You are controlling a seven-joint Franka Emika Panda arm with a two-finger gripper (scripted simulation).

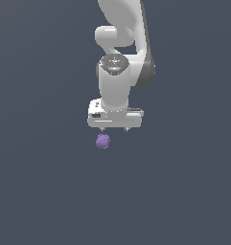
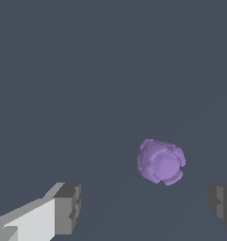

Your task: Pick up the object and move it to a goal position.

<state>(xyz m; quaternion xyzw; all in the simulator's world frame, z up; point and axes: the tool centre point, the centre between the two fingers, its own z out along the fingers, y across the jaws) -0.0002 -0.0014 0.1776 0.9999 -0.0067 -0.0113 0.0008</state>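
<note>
The object is a small purple lumpy ball [image 1: 103,141] lying on the dark grey floor, just below the white gripper [image 1: 114,129] in the exterior view. The gripper points down, open and empty, with its two short fingertips [image 1: 103,129] just showing under the hand. The ball sits slightly toward the exterior view's left of the gripper's middle. In the wrist view the ball [image 2: 161,161] lies on the floor beyond the open gripper [image 2: 145,204], apart from both fingers [image 2: 68,208], nearer the dark finger at the frame's edge.
A plain dark grey floor [image 1: 184,191] fills both views. The white arm [image 1: 119,57] rises above the gripper toward the top of the exterior view. No other objects show, and no goal marker is visible.
</note>
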